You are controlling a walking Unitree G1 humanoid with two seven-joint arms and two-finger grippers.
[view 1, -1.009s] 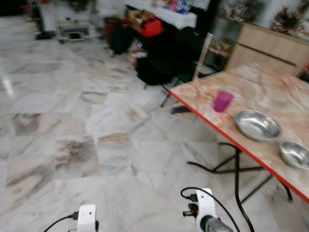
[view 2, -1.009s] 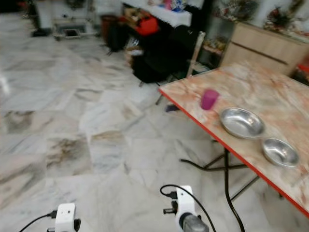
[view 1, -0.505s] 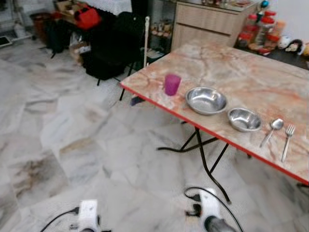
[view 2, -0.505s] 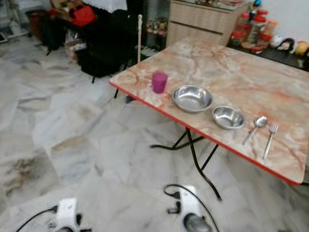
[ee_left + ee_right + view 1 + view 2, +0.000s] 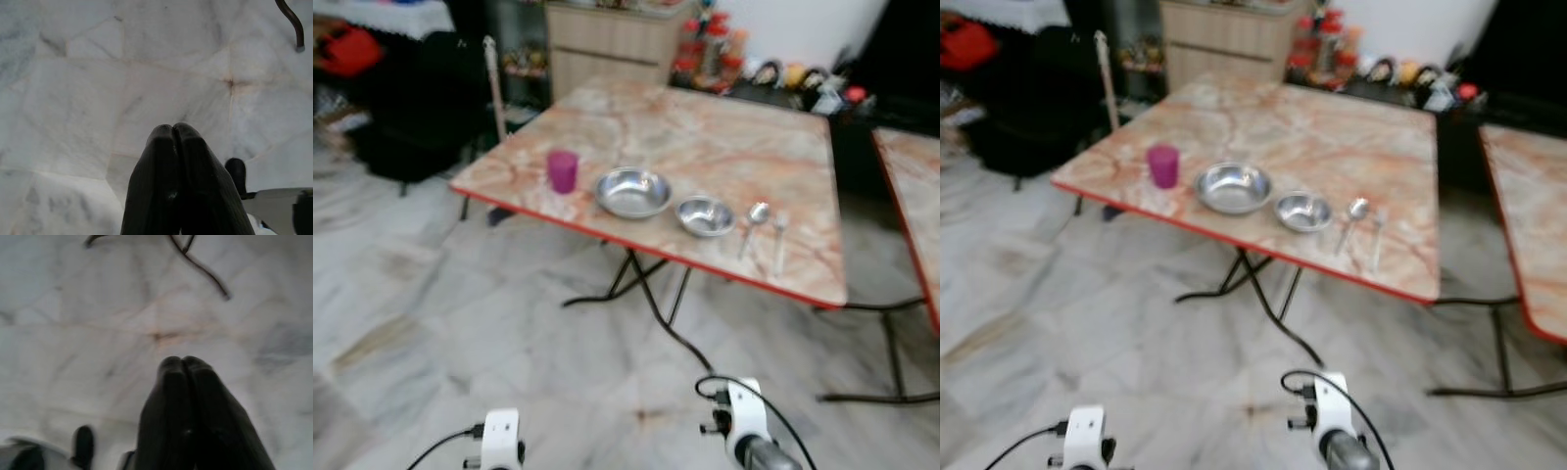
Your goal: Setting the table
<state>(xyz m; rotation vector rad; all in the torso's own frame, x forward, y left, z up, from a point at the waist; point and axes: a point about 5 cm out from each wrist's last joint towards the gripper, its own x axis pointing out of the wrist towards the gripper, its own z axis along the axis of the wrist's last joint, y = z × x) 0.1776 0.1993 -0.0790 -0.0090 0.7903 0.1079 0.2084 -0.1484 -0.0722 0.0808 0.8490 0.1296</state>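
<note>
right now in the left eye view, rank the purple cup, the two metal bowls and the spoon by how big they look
1. larger metal bowl
2. smaller metal bowl
3. purple cup
4. spoon, long but very thin; blur makes its rank against the cup unsure

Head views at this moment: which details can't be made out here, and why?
- Spoon and fork: blurred and small, so the fork's tines cannot be counted.
- Bottles and jars beyond the table: motion blur leaves labels unreadable.
- Second table: cut off by the right edge.
- Bowl contents: some glare and blur, but both look empty.
- Left hand and right hand hang shut over floor.
</note>
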